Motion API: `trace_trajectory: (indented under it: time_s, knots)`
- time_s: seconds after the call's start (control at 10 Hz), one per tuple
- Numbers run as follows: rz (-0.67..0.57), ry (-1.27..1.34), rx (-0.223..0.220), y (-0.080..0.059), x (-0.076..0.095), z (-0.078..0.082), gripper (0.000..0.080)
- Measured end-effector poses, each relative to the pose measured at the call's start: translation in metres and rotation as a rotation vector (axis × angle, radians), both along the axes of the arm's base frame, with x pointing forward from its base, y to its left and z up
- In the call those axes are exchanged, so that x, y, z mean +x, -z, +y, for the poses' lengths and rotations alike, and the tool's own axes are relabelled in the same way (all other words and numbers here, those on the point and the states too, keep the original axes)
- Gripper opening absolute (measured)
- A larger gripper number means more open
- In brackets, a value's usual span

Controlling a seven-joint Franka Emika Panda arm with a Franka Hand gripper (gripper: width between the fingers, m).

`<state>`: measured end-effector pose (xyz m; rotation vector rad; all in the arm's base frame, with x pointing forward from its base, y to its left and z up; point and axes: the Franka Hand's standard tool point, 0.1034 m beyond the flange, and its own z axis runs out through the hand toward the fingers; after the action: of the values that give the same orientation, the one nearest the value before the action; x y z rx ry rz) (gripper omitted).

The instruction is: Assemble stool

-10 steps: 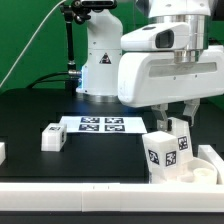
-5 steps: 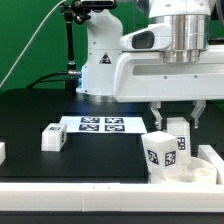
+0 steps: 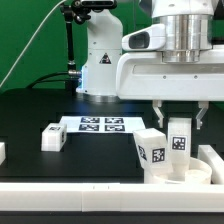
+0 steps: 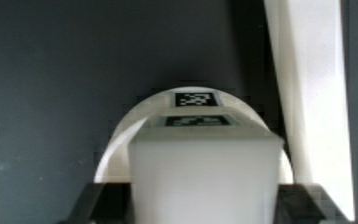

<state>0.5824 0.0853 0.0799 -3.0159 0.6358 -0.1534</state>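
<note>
Fingers (image 3: 160, 114): closed on a leg (image 3: 178, 138), held upright with its lower end down at the seat (image 3: 188, 175), which lies at the exterior view's lower right. The wrist view shows the leg filling the span between both fingers.

Change noted: within the last second the leg's tagged face has swung from skewed to square-on, the wrist turning with it. Judged a twisting-in of the leg; whether it is fully home cannot be told.

A second leg (image 3: 152, 152) stands on the seat just beside. A third leg (image 3: 52, 137) lies on the tabletop (image 3: 110, 160), well apart, not yet fitted.
</note>
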Motion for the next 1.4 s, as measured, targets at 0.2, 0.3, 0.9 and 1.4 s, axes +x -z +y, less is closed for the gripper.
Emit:
trace_trajectory:
  time_s: [0.2, 0.3, 0.9, 1.4]
  knots:
    - [0.0, 0.015, 0.001, 0.0, 0.0, 0.0, 0.0428]
    - [0.0, 0.015, 0.001, 0.0, 0.0, 0.0, 0.059]
    - [-0.015, -0.109, -0.014, -0.042, -0.008, -0.079, 0.0648]
    - [-0.014, -0.107, -0.018, -0.037, -0.008, -0.08, 0.0648]
